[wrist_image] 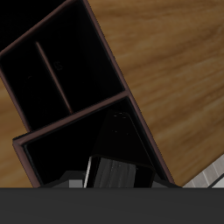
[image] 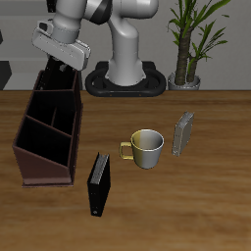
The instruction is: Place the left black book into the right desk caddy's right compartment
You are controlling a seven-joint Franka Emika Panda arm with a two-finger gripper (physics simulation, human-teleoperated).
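The right desk caddy (image: 46,180) is a dark reddish-brown open box with inner dividers, lying lengthwise from the table's front toward the back. My gripper (image: 62,67) hangs over its rearmost compartment. In the wrist view the gripper (wrist_image: 114,172) is shut on a black book (wrist_image: 119,140), which points down into that compartment between the caddy's walls (wrist_image: 105,103). In the exterior view the held book is mostly hidden by the gripper and the caddy's wall.
Another black book (image: 98,184) stands near the table's front edge, beside the caddy. A cream mug (image: 147,147) sits mid-table, with a grey book (image: 183,132) standing beyond it. The robot's base (image: 125,80) and a potted plant (image: 186,44) are at the back.
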